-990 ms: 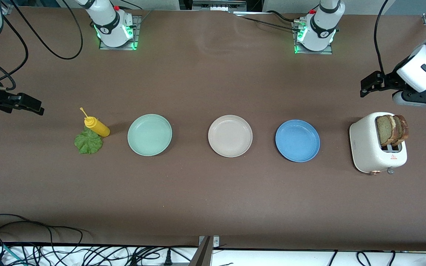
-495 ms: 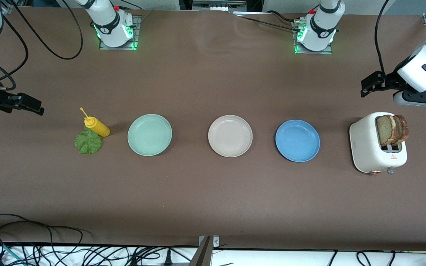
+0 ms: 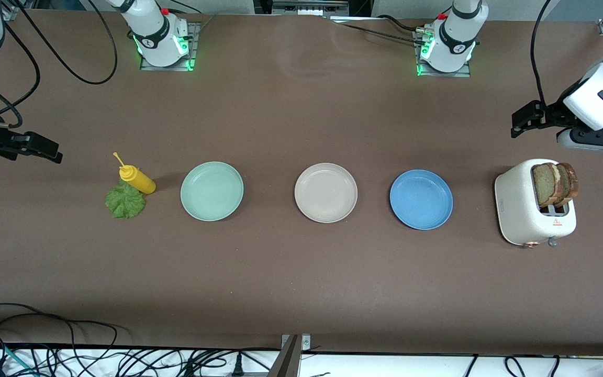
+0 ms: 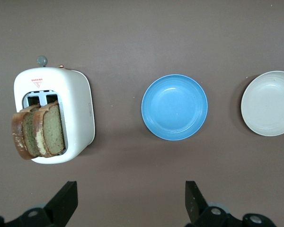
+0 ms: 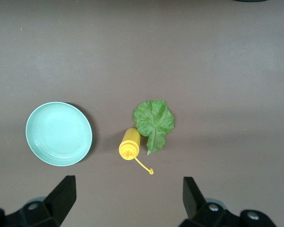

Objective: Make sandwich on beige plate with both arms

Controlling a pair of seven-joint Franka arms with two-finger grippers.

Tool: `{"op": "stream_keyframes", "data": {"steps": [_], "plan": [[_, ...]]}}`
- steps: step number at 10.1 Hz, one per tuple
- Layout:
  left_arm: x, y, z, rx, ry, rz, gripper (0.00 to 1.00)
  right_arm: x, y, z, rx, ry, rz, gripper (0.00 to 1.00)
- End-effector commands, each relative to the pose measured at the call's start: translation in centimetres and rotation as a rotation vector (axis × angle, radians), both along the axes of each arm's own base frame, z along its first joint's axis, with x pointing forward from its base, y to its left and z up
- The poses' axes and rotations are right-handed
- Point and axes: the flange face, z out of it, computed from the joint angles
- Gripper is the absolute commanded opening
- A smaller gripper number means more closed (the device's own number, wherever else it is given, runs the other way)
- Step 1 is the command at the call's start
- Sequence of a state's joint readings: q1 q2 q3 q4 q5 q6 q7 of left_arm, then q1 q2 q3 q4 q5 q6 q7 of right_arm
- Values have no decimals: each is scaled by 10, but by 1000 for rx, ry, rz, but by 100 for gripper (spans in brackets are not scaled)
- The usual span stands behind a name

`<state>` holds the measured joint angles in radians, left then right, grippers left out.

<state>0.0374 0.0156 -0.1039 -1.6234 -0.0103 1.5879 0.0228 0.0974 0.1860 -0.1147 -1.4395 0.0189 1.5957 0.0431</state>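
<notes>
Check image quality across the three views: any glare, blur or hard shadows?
Front view: sharp, even light, green glow at the arm bases. Left wrist view: soft shadow beside the white toaster, round blue plate crisp. Right wrist view: sharp; faint shadow beside the round mint green plate.

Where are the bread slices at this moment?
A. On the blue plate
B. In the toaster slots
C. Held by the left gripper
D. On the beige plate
B: both bread slices stand upright in the toaster; the beige plate holds nothing.
</notes>
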Motion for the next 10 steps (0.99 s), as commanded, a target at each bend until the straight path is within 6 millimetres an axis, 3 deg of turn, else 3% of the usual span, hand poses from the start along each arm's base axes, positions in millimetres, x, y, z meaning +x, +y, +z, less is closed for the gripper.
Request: {"op": "stream_keyframes", "data": {"steps": [1, 10], "plan": [[-1, 2, 6, 13, 0, -16, 100, -3, -1, 8, 14, 1, 0, 100], [-2, 2, 5, 13, 12, -13, 100, -3, -1, 8, 14, 1, 2, 100]]}}
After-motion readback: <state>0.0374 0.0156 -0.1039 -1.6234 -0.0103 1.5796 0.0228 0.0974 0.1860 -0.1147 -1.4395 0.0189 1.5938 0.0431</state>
